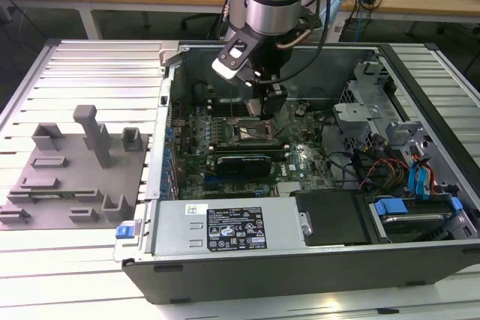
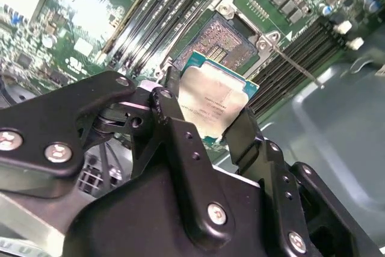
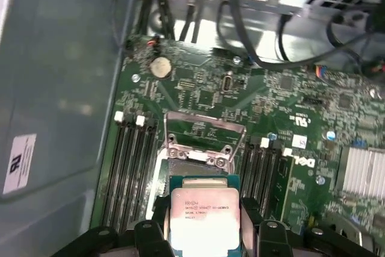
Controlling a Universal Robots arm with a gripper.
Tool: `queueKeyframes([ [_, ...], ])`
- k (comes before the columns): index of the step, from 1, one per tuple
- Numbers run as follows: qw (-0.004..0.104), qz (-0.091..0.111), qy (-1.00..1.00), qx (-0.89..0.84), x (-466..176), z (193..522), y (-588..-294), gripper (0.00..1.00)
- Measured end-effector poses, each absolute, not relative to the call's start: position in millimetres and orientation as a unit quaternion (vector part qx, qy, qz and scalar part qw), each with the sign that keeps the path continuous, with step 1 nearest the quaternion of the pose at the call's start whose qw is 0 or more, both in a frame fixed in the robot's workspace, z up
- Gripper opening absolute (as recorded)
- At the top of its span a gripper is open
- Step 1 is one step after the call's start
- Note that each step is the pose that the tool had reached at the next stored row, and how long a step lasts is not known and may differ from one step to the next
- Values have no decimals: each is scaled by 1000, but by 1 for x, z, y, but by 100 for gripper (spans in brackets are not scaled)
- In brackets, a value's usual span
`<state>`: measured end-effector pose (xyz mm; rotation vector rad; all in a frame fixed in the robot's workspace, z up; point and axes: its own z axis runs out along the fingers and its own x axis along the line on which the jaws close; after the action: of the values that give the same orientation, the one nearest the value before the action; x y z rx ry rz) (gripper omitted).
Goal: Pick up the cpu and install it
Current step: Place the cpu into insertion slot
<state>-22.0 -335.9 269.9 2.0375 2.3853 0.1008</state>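
Cpu [image 2: 213, 102] in claw [image 2: 206, 114] above open socket [image 2: 219, 39]

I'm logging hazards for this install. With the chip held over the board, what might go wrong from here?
1. The cpu, clamped by its edges in the gripper, hangs above the open socket; lowered misaligned, it may bend the exposed contacts.
2. The hinged bracket beside the socket might catch the cpu's edge.

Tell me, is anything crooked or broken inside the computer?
Nothing looks broken or spilled. The gripper holds the cpu by its edges close to the open socket, not seated in it yet.
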Motion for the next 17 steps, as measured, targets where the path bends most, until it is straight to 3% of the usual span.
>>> queueKeyframes([
  [4,3,32,734,678,-22,269,-336,55],
  [8,21,13,731,682,-22,268,-336,55],
  [17,22,13,731,682,-24,256,-332,55],
])
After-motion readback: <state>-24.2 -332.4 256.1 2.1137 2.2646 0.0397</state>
